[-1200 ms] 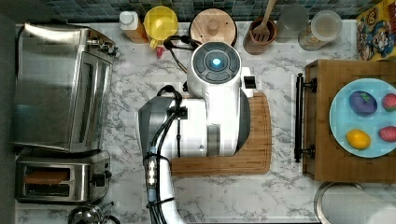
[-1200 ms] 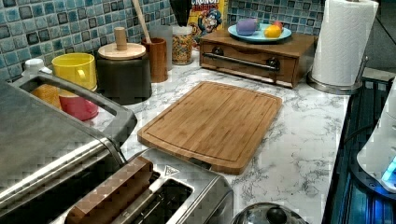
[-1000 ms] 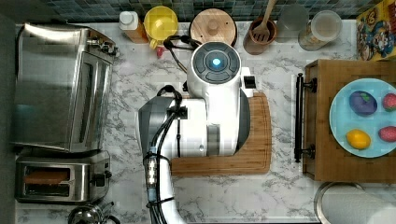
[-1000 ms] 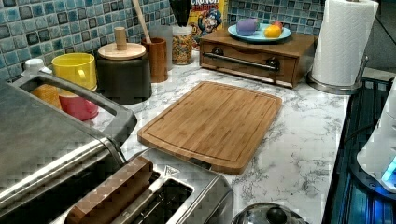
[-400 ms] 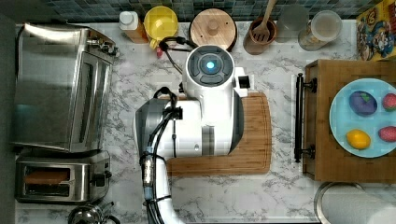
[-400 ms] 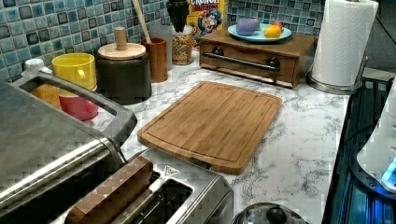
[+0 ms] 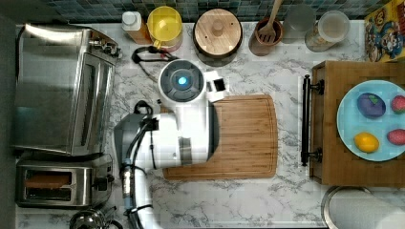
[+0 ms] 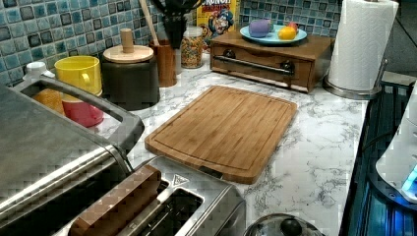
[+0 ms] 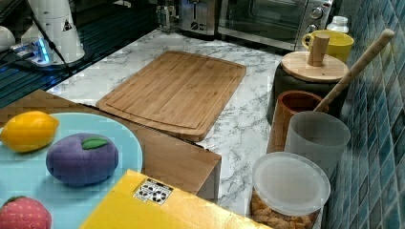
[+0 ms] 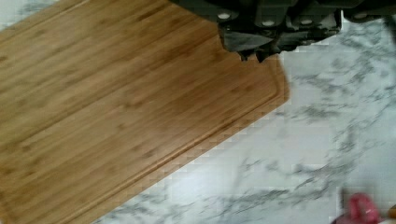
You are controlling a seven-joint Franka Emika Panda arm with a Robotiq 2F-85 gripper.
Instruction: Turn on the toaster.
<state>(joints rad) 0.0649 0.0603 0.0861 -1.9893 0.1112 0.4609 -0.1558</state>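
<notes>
**Arm shifted toward the toaster oven; toaster untouched at the bench corner**

Compared with the top view 0.4 s ago, the white arm (image 7: 184, 124) has moved toward the top view's left: its round blue-lit cap now sits over the cutting board's (image 7: 243, 138) left edge instead of over the marble behind the board's middle, and more bare board shows on the top view's right. The objects on the bench (image 7: 248, 200) lie as they did before.

The toaster (image 7: 59, 183) stands at the top view's lower left corner, directly below the larger toaster oven (image 7: 62, 90) and touching or just beside it. A brown bread slice (image 8: 115, 204) stands in one of its two slots, its top above the slot rim in the left view. The black lever end (image 7: 106, 183) faces the top view's right, toward the arm's base.

In the wrist view the hand (image 10: 254, 56) hangs over the corner of the cutting board where wood meets marble; its dark fingertips appear pressed together with no object between them. The toaster lies well apart from the hand, beyond the board's left edge in the top view, and nothing touches its lever
</notes>
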